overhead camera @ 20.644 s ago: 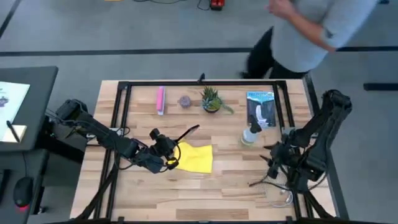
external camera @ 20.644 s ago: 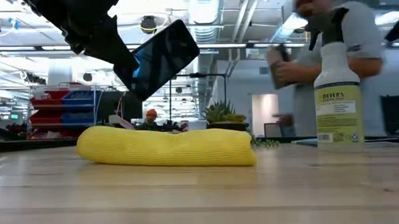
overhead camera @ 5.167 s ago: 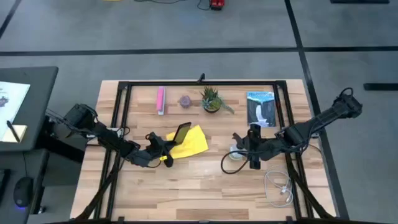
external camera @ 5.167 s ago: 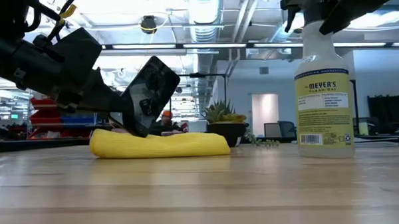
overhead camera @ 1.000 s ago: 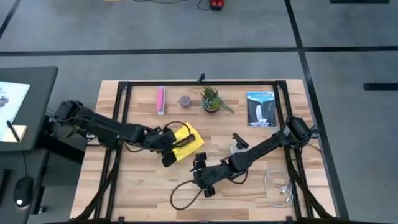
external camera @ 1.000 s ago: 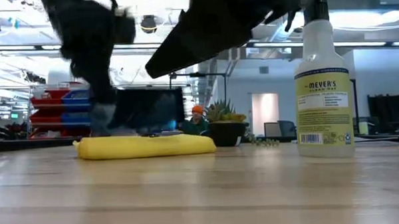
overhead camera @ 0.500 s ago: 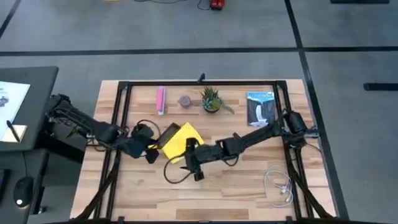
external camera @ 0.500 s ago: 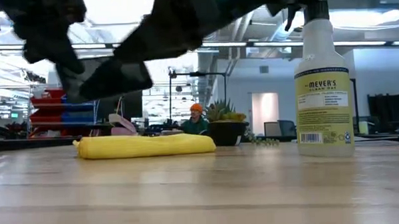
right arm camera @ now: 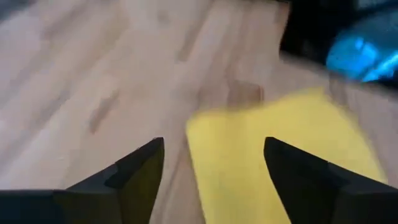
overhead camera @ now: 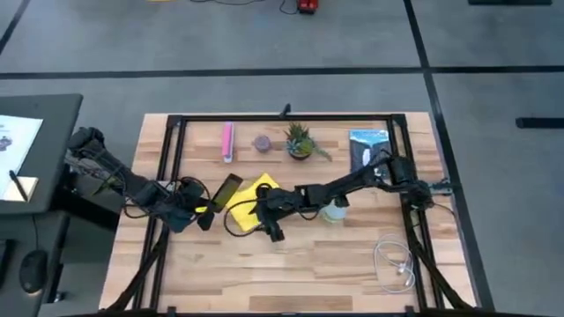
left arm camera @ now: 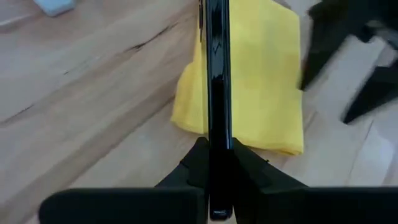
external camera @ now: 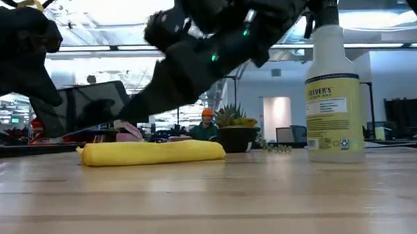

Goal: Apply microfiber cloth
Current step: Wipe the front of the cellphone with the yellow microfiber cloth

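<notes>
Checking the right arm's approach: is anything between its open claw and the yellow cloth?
Nothing visible. The right claw hangs open at the near edge of the bright yellow microfiber cloth. The black phone, pinched in the left claw, stands at the cloth's far side.

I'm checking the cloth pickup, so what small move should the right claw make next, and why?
Probably lower the right claw onto the near edge of the microfiber cloth and close. Its fingers are open and hover just above the cloth, which lies flat on the table. The left claw holds the black phone beside the cloth, apparently waiting to be wiped.
</notes>
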